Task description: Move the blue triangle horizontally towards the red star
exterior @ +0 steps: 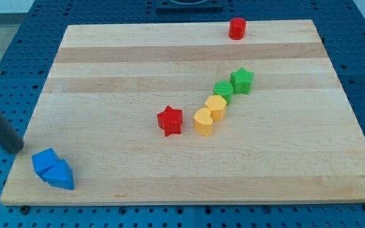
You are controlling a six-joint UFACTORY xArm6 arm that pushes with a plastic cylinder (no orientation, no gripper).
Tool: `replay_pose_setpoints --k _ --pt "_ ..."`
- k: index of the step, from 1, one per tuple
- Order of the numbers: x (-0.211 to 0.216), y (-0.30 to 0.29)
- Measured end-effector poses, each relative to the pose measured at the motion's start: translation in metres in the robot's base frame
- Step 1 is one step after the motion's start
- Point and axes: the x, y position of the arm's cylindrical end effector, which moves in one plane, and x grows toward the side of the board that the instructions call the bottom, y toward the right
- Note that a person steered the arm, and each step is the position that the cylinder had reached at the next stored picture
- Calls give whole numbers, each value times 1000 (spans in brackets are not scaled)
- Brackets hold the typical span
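Observation:
The blue triangle (61,176) lies near the board's bottom left corner, touching a second blue block (43,160) on its upper left. The red star (170,120) sits near the middle of the board, well to the right of the triangle and higher in the view. My tip (17,149) is at the board's left edge, just left of and slightly above the two blue blocks, with a small gap between it and them. The dark rod slants in from the view's left.
A yellow heart (203,121), a yellow hexagon (217,106), a green block (223,90) and a green star (241,80) form a diagonal line right of the red star. A red cylinder (236,28) stands at the board's top edge (189,25).

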Motion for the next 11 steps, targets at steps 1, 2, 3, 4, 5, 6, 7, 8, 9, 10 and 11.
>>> replay_pose_setpoints --k 1,2,3,4,5,6,7,8,9,10,11 --pt "59 11" --pt "60 29" --pt "51 82" --pt "24 121" --pt "-25 120" --pt "-41 108" --pt "-18 103" --pt "-13 133" --pt "-36 181" --pt "-52 199" --pt "-42 165"
